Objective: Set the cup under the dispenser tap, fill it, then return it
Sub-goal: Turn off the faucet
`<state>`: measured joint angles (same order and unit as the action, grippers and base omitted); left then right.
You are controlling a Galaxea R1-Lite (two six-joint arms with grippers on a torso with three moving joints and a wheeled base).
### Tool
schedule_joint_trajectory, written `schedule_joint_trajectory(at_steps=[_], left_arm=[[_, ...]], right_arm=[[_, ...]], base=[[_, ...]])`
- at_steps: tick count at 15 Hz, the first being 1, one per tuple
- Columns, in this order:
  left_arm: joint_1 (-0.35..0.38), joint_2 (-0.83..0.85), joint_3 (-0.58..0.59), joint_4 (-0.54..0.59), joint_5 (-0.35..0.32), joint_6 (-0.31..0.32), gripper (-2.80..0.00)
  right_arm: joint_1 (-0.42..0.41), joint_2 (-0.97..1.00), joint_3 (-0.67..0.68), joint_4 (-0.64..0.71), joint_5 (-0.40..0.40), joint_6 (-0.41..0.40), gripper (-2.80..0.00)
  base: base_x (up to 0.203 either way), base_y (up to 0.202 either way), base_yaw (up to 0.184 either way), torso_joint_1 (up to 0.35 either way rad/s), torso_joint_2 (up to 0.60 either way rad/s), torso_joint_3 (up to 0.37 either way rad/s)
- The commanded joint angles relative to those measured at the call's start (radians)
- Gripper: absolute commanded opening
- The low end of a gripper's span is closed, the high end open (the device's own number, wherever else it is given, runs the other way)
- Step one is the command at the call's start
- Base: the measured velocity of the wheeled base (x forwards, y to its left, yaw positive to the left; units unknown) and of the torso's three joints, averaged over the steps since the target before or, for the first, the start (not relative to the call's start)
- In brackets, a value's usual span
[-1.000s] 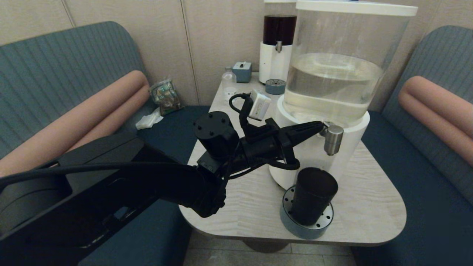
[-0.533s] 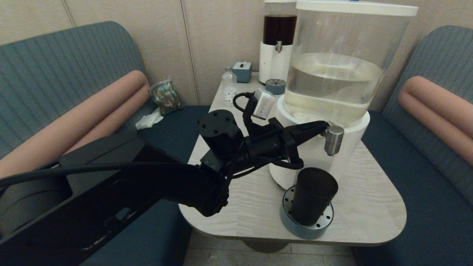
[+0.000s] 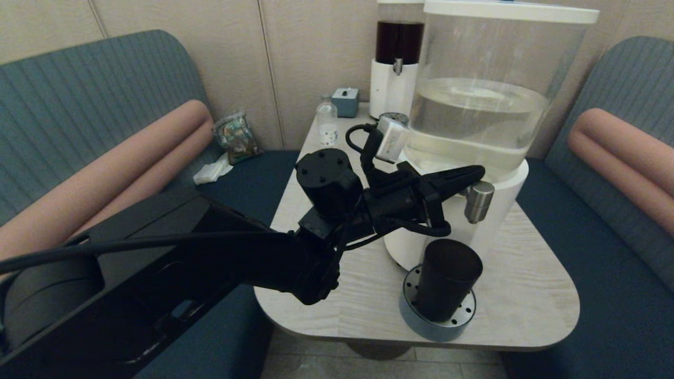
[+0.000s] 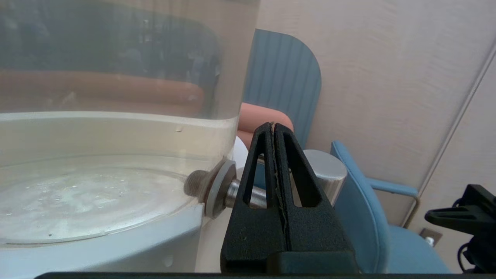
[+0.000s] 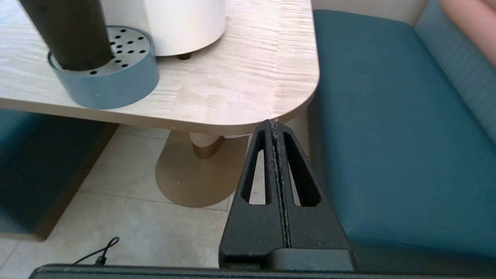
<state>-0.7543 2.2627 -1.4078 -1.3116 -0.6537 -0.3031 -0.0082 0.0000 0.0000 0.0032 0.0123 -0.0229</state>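
Left gripper (image 3: 478,172) sits right of centre in the head view, jaws pressed tight together with nothing between them, tips just above the steel tap (image 3: 478,201) on the big dispenser (image 3: 474,131). From the left wrist, the closed gripper (image 4: 273,128) lines up in front of the tap's cap (image 4: 327,168); contact can't be told. Below the tap, lower right of centre, the dark cup (image 3: 446,279) stands upright on a round perforated drip tray (image 3: 437,322) on the desk (image 3: 526,295). Right gripper (image 5: 273,124) hangs off the desk's edge above the floor, jaws shut too, holding nothing.
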Motion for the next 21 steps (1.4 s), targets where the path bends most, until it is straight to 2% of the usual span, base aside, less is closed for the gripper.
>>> schedule_joint_trajectory(at_steps=[1,16,21], left_arm=[[-0.011,0.011,-0.011,0.010,-0.007,-0.002,-2.80],[-0.028,0.038,-0.046,0.021,-0.008,-0.002,-2.80],[-0.026,-0.050,-0.038,0.025,-0.009,-0.003,-2.80]], right_arm=[[0.000,0.002,0.000,0.000,0.000,0.000,-2.80],[0.000,0.002,0.000,0.000,0.000,0.000,-2.80],[0.000,0.002,0.000,0.000,0.000,0.000,-2.80]], base=[[0.000,0.000,0.000,0.000,0.00,0.000],[0.000,0.000,0.000,0.000,0.00,0.000],[0.000,0.000,0.000,0.000,0.00,0.000]])
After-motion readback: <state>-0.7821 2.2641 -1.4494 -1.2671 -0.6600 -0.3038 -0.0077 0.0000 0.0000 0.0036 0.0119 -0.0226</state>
